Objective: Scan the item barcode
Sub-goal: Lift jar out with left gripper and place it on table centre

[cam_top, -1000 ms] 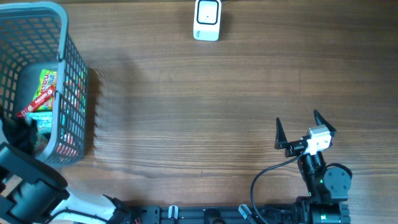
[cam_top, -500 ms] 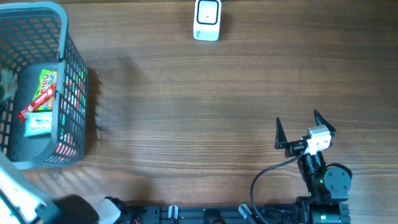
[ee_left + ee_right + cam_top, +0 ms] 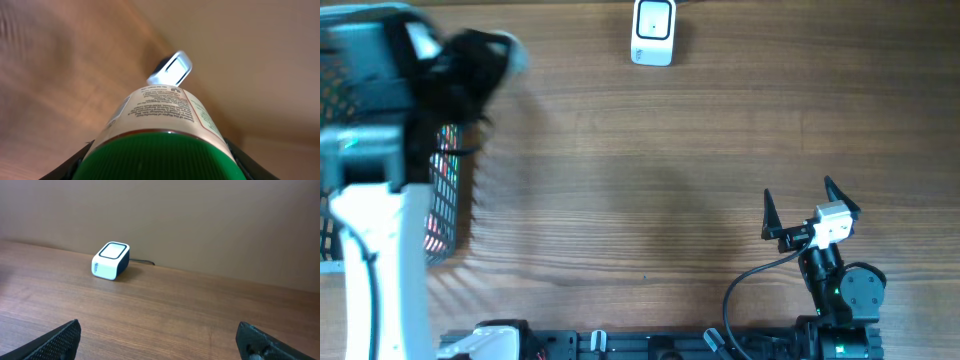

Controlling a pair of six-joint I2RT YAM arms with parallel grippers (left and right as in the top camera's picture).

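On my overhead feed, the left arm (image 3: pixel 375 230) reaches across the grey basket (image 3: pixel 445 200) at the far left of the desk (image 3: pixel 620 180). Its left end effector (image 3: pixel 470 65) is a dark blur above the basket's far right corner. From that view I cannot pick out what it carries.

The left wrist camera settles it. The end effector is clamped on a bottle (image 3: pixel 160 120), with a black finger showing on each side of the ribbed green cap (image 3: pixel 160 157). The cap end faces the camera and fills the bottom of the frame. The cream label, printed with small text, runs away from the lens toward the white scanner (image 3: pixel 170 70). The scanner sits on the desk just past the bottle's far end, well apart from it. I see no barcode clearly on the label from here.

The scanner stands at the far edge of the desk, near the middle, and a dark cable (image 3: pixel 142 262) leaves its back. At the near right, the right end effector (image 3: pixel 798 190) sits with its jaws spread wide and nothing between them, pointing up the desk. Coloured packets (image 3: pixel 438 165) show faintly through the basket's mesh wall.
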